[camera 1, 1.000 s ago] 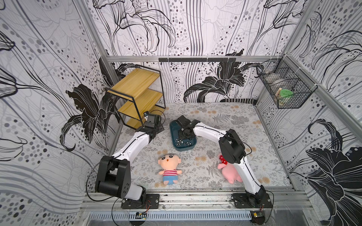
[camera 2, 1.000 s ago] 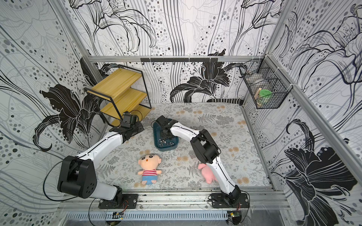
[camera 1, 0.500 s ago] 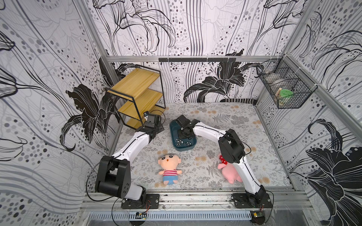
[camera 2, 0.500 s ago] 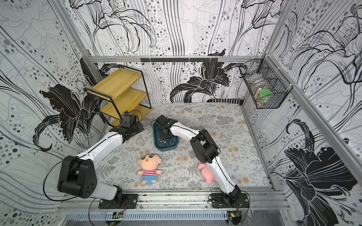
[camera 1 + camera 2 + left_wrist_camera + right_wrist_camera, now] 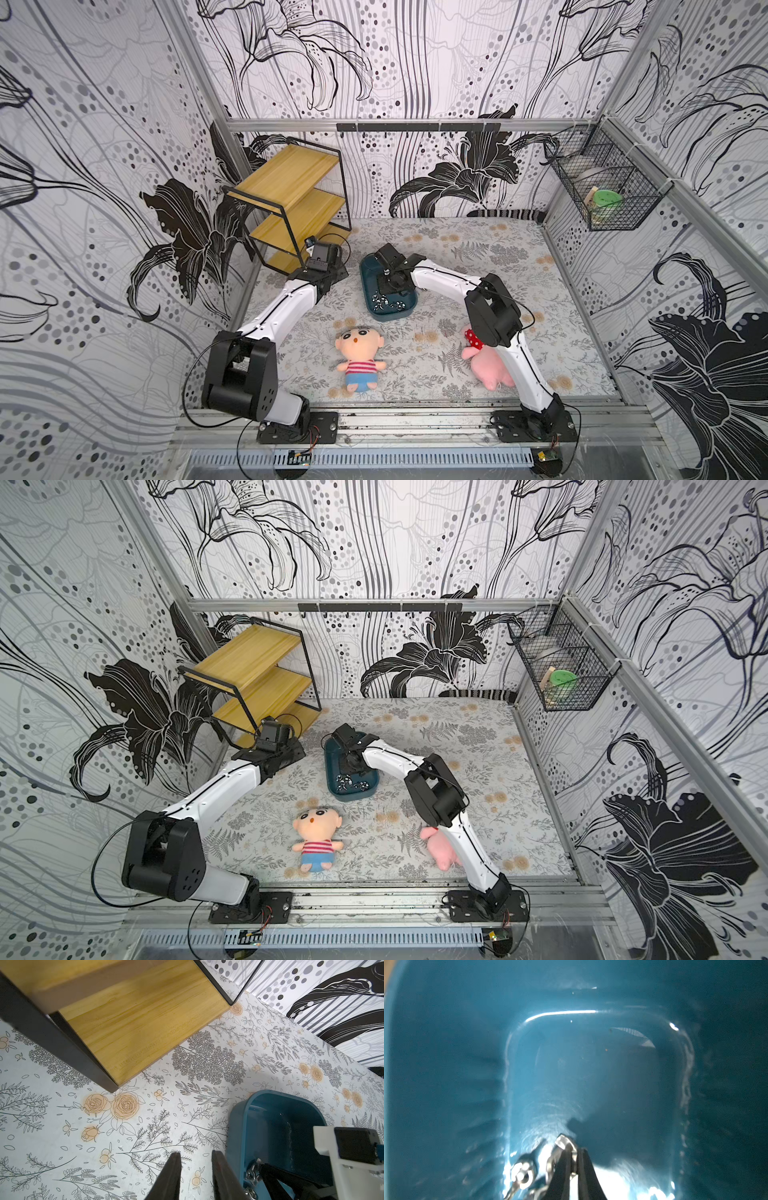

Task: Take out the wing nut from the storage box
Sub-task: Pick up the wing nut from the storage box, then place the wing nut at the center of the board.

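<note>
Right wrist view: right gripper (image 5: 574, 1150) pinched tight on a silver wing nut (image 5: 563, 1142), low inside the storage box (image 5: 446, 1064), a spare nut (image 5: 522, 1172) just beside. Lift-out looks next. Meanwhile the left gripper (image 5: 196, 1160), jaws slightly apart and empty, hovers just outside the box wall, probably ready to steady it.

My right arm (image 5: 444, 278) reaches forward, its right gripper (image 5: 575, 1150) pinched on a wing nut (image 5: 563, 1143). My left gripper (image 5: 196, 1153) hangs slightly parted, empty.
</note>
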Controlling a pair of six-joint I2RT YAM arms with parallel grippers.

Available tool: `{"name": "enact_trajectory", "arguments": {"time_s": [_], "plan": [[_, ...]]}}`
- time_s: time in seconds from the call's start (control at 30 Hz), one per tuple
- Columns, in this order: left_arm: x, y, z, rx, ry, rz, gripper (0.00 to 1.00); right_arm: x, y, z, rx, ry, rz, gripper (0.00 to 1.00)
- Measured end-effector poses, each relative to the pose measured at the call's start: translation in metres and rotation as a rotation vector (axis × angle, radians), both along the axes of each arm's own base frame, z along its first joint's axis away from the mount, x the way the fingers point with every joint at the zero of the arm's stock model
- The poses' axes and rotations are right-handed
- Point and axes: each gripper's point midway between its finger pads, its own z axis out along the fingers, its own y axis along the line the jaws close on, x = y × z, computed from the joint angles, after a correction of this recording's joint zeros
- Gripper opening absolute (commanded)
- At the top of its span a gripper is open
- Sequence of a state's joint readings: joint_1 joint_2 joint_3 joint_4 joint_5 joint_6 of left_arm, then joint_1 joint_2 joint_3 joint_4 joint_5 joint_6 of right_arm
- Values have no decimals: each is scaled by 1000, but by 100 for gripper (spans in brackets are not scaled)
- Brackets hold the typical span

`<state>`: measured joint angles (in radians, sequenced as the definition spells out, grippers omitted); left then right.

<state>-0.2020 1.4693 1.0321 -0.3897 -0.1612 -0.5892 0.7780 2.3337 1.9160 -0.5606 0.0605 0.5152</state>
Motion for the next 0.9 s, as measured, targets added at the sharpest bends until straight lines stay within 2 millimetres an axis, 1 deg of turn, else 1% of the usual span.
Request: {"name": "enact_trajectory", "arguments": {"time_s": [0.13,0.4,0.53,0.63,0.73,0.77,0.83,0.9], "plan": [[0,0,0,0,0,0,32,1,-1,13,10,-21,-1,7],[0,0,0,0,0,0,32,3,-1,36,32,-56,-2,6],[0,0,0,0,0,0,32,3,-4,47,31,-77,-6,6],[0,0,0,0,0,0,32,3,-10,60,33,-100,-5,6],[0,0,0,-1,0,0,32,4,-20,77,40,-126,-13,6],[0,0,0,-1,0,0,32,5,-26,83,41,-135,-21,6],[0,-1,0,-1,0,-1,32,6,-42,91,43,-143,-44,6],[0,-1,0,-1,0,-3,32,9,-66,95,36,-147,-79,5]]}}
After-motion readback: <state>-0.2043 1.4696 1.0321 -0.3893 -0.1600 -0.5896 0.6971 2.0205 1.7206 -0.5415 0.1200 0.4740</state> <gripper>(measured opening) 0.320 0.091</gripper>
